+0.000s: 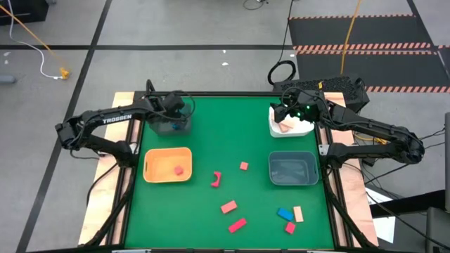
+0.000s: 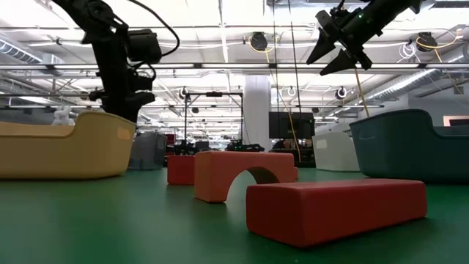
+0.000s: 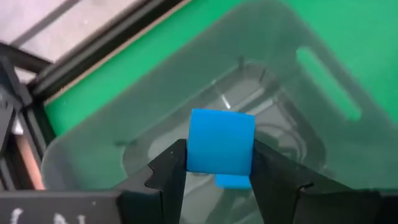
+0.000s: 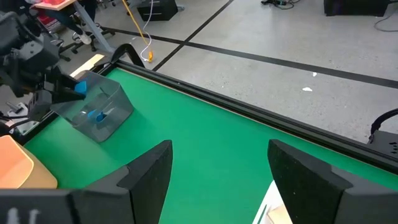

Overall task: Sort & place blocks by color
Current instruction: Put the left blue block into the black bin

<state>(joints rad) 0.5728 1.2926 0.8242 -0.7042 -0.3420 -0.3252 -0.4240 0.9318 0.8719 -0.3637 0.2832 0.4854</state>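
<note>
Left tool point(image 3: 219, 171) is hanging over the grey-blue bin point(image 1: 171, 125) at the table's back left, fingers set against both sides of a blue cube point(image 3: 221, 141); cube is between the pads, above the bin's inside. Another blue piece point(image 3: 231, 181) is lying on the bin floor under it. The right wrist view is showing the same thing from across the table: blue cube at the left tool's tip over that bin.

Right tool point(image 4: 217, 177) is hovering above the white bin point(image 1: 290, 126) at back right, jaws standing wide apart, holding nothing. Pale tan pieces point(image 1: 285, 126) are sitting in that bin.

Orange bin point(image 1: 167, 165) is sitting front of the grey-blue one, with one red cube point(image 1: 178, 170) in it. Dark green bin point(image 1: 292, 169) is sitting front of the white one; can't tell if anything is in it.

Loose on the green table point(image 1: 232, 133), between and in front of the bins: red curved piece point(image 1: 217, 178), small pink cube point(image 1: 243, 166), pink bar point(image 1: 228, 207), red bar point(image 1: 237, 225). Near the front right: blue block point(image 1: 284, 213) just beside a tan block point(image 1: 298, 213), red cube point(image 1: 290, 228) just in front of them. Nothing is standing between either tool and its bin.

Low view: red bar and the arch-shaped piece are filling the foreground, blocking most of the table behind.
</note>
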